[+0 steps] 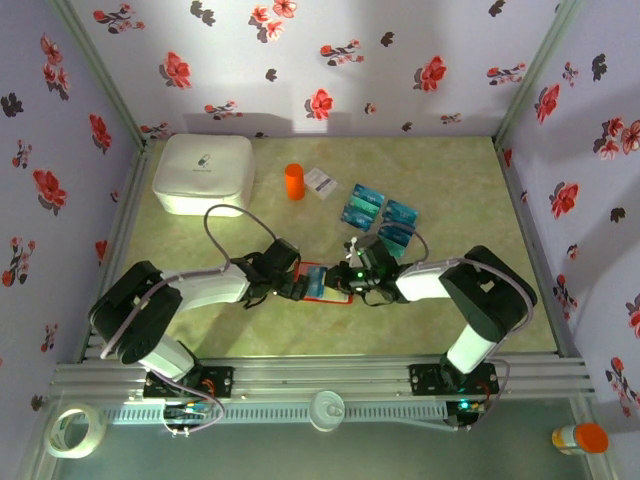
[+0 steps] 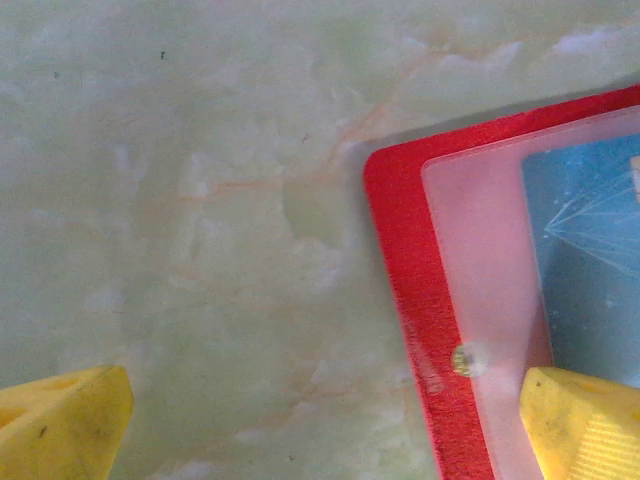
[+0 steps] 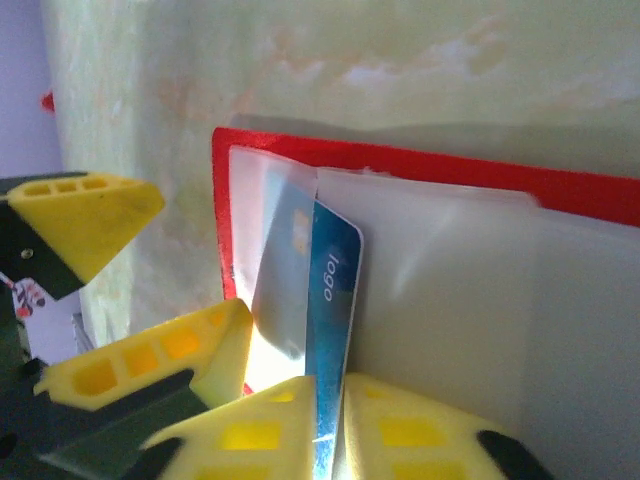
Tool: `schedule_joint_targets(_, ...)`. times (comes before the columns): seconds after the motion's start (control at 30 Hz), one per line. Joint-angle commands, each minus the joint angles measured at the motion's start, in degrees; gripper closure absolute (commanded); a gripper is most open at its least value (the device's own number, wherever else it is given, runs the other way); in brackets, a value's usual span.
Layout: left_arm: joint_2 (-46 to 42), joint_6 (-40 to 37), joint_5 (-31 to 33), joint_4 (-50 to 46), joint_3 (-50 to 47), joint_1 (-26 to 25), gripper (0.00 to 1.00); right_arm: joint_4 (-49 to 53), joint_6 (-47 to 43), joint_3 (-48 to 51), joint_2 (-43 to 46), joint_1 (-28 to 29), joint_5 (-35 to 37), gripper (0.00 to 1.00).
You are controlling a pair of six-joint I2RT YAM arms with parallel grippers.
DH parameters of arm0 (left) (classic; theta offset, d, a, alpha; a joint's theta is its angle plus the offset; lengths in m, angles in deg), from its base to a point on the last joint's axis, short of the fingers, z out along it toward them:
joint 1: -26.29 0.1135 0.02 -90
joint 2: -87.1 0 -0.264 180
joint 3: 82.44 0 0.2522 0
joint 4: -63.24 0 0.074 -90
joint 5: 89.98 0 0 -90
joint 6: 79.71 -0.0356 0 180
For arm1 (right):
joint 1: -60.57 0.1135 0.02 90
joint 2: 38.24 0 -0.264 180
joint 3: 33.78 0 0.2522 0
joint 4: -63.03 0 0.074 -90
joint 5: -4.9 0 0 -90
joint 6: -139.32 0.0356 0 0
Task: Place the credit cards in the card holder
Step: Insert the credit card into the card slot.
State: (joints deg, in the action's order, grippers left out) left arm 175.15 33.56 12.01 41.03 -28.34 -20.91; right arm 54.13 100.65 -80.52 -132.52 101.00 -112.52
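Right wrist view had the right gripper (image 3: 328, 420) pinched narrow on a blue card (image 3: 335, 280) slotted partway into the open red card holder (image 3: 450, 172), while the left gripper (image 2: 320, 425) gaped wide over its corner and spare cards (image 1: 378, 215) lay beyond.

The left claw (image 1: 291, 288) and right claw (image 1: 350, 279) flank the red card holder (image 1: 309, 271).
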Motion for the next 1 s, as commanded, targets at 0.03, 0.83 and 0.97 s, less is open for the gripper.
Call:
schedule_joint_targets(0.03,-3.9,3.4,-0.5,-2.2,0.7,1.3,0.00,11.3,-5.4,-2.7,5.4,0.3,2.5,0.70)
schedule_joint_targets(0.83,-4.4,3.7,-1.5,0.6,-4.4,4.7,0.00,29.5,-13.6,-17.1,-1.6,4.3,11.1,0.91)
schedule_joint_targets(0.97,-3.4,3.7,-1.5,1.3,-4.7,4.7,0.00,30.4,-14.1,-17.7,-3.0,4.5,11.8,0.92)
